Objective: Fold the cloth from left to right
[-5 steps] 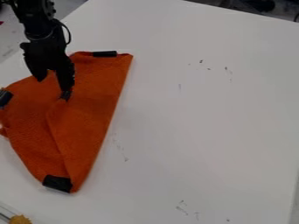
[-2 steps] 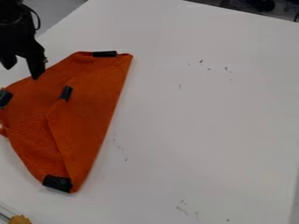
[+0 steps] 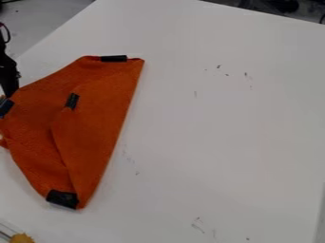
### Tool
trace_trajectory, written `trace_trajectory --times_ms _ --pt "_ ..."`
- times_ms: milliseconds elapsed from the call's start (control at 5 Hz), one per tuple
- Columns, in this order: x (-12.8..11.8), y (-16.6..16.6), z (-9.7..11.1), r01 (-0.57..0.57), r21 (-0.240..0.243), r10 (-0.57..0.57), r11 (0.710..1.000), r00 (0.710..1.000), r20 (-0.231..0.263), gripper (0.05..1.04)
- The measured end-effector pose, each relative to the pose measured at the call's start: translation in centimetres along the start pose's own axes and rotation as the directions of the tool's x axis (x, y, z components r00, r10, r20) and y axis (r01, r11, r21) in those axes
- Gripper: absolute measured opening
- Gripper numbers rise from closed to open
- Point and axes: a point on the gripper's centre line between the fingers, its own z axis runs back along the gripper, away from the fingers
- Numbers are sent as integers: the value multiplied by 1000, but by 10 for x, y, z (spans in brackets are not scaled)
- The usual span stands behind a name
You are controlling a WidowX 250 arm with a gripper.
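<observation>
The gripper (image 3: 9, 88) is at the left edge, partly cut off by it, close to the cloth's left corner with its black clip. The orange cloth (image 3: 95, 123) lies on the left half of the white table, with one flap folded over toward the left and its tip near the cloth's middle. Black clips mark its corners: at the top, at the bottom, at the left edge and on the flap's tip.
The white table (image 3: 215, 128) has small dark scuff marks. A yellow-brown item (image 3: 22, 238) lies at the bottom left corner. The table's back edge runs across the top right, with dark objects beyond it.
The gripper has moved left, away from the clip on the flap's tip, to the view's left edge. The cloth has stayed in place.
</observation>
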Motion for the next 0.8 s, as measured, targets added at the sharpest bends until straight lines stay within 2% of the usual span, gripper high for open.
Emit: trace_trajectory --times_ms 200,400,600,800 --pt "-7 -2 -15 -3 -32 2 999 999 -34 1001" --pt "-11 -1 -16 -9 -38 7 999 999 -44 1001" --pt "-11 -1 -17 -7 -40 6 999 999 -46 947" --pt "-13 -4 -25 -3 -53 0 999 998 -57 666"
